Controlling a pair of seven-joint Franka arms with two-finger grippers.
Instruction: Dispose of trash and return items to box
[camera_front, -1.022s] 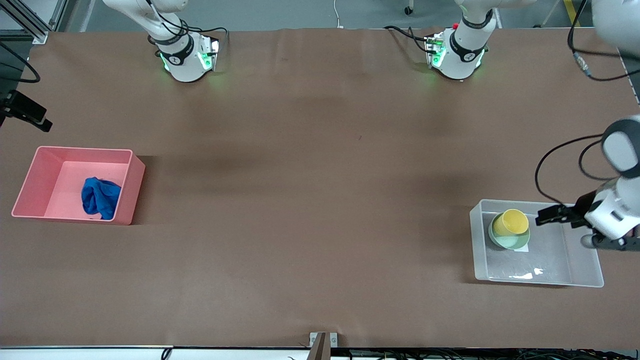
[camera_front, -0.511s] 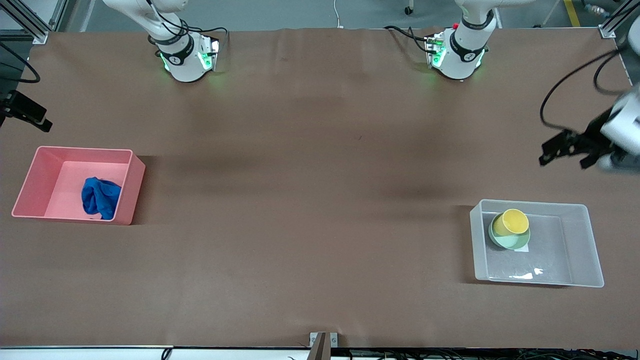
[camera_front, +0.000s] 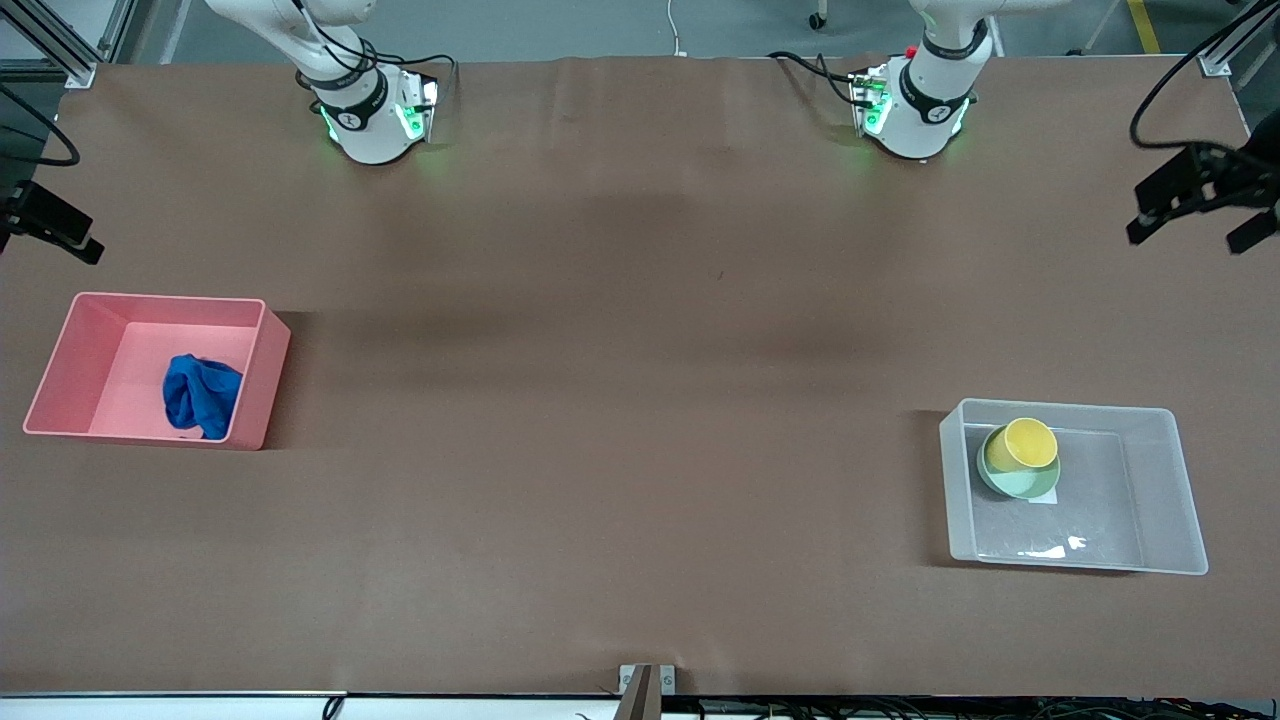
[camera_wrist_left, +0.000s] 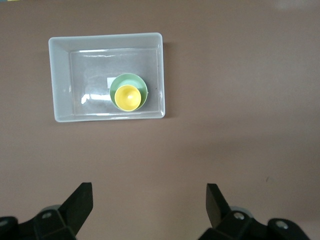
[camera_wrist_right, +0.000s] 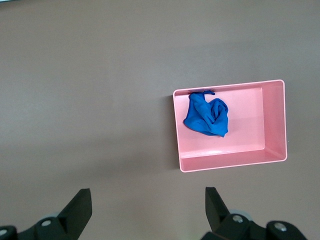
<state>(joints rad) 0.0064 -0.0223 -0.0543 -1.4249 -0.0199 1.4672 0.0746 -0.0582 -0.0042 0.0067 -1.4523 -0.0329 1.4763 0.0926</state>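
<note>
The blue cloth bunch (camera_front: 201, 395) lies in the pink bin (camera_front: 262, 385) at the right arm's end of the table; both also show in the right wrist view, the cloth (camera_wrist_right: 207, 116) in the bin (camera_wrist_right: 230, 162). The yellow cup (camera_front: 1020, 444) sits in the mint-green bowl (camera_front: 1020, 487) inside the clear tub (camera_front: 1160, 490) at the left arm's end. The left wrist view shows cup (camera_wrist_left: 127, 97), bowl (camera_wrist_left: 131, 80) and tub (camera_wrist_left: 60, 80) from high above. My left gripper (camera_front: 1195, 215) (camera_wrist_left: 149, 186) is open and empty, up in the air by the table's edge. My right gripper (camera_wrist_right: 147, 190) is open and empty over bare table.
Both arm bases (camera_front: 370, 120) (camera_front: 915, 110) stand along the table's edge farthest from the front camera. My right gripper is held up high at the table's edge, beyond the pink bin. Brown table (camera_front: 640, 400) spreads between bin and tub.
My left gripper has lifted away from the clear tub and swung toward the bases' edge of the table. The cup, bowl, tub, cloth and bin have not moved.
</note>
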